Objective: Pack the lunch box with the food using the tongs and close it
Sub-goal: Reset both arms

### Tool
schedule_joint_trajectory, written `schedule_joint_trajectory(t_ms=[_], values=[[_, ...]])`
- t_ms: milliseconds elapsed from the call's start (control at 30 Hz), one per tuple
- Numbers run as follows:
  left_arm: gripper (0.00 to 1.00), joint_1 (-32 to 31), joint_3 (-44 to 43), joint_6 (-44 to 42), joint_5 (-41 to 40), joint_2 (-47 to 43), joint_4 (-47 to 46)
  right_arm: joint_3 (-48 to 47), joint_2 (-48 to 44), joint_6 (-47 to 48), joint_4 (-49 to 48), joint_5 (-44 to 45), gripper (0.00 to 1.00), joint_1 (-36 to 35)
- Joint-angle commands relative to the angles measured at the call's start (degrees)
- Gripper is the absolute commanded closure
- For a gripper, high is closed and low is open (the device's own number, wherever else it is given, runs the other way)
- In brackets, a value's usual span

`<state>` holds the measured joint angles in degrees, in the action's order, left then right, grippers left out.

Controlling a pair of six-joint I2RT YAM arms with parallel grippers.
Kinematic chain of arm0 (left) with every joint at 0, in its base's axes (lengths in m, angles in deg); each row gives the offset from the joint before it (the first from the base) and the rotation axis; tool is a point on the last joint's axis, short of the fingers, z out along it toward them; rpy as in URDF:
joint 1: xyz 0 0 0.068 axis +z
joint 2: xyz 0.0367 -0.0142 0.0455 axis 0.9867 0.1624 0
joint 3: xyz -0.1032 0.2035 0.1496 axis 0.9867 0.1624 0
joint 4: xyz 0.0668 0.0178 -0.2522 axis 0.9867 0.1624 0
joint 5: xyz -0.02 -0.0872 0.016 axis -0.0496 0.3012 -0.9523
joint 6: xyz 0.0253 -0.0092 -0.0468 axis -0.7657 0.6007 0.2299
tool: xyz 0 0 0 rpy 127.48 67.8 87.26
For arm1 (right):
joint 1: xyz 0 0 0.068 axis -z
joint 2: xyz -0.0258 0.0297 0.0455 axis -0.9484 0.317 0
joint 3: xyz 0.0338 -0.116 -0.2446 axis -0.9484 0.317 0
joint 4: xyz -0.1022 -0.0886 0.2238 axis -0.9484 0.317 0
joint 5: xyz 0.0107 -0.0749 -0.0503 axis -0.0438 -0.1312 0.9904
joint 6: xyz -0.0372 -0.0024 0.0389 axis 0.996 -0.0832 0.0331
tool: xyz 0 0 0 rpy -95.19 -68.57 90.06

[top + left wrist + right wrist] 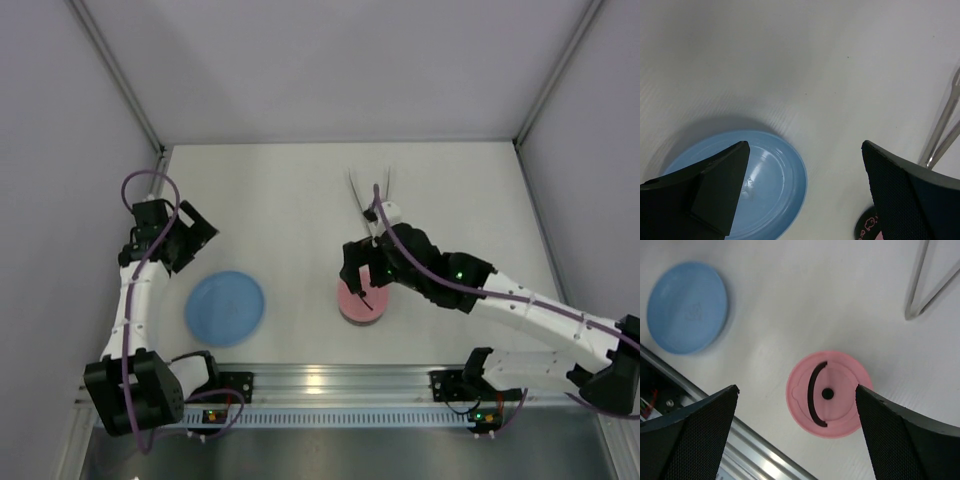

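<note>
- The right gripper [796,390] hangs directly over the lunch box [350,303], its 2 fingers spread wide on either side with nothing between them and nothing touching them.
- The pink lid [845,390] sits flat and centred on the lunch box, dark curved line up. The dark body under it shows in part.
- Judging by that, the box looks closed and the wide jaws look like a let-go: the lid seems to need no more holding.
- The tongs [918,280] lie on the table [280,200] just beyond the lunch box, on its far side, arms splayed in a narrow V. No gripper is on them, which fits a tool set aside once the packing is over.
- No food shows anywhere. The blue plate [687,307], well apart from the lunch box on its left, looks bare, so the pieces are probably inside the box, though I cannot see in.
- The right arm reaches in from the near right corner, elbow low, wrist bent so the fingers point slantwise down at the lunch box.
- The left gripper [805,145] hovers over the plate's far edge, well left of the lunch box, jaws apart and holding nothing. Its arm is folded upright close to its base, clear of the work.
</note>
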<state>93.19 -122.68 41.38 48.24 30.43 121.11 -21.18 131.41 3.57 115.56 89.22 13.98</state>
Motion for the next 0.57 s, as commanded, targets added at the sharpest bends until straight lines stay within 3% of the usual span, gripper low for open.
schedule_joint_trajectory(t_ms=[0, 233, 533], values=[[0.01, -2.86, 0.07, -1.95, 2.84, -2.72, -4.51, -7.77, -4.96, 0.36, -3.30, 6.88, 0.00, 1.90], [0.01, -19.36, -9.66, -5.29, 1.70, -1.76, -4.96, -12.61, -11.65, 1.94, -4.00, 16.73, 0.01, 5.15], [0.01, -27.65, -20.41, -8.46, 2.05, 3.17, -3.02, -13.32, -10.77, 2.73, -5.05, 17.61, 0.00, 6.65]])
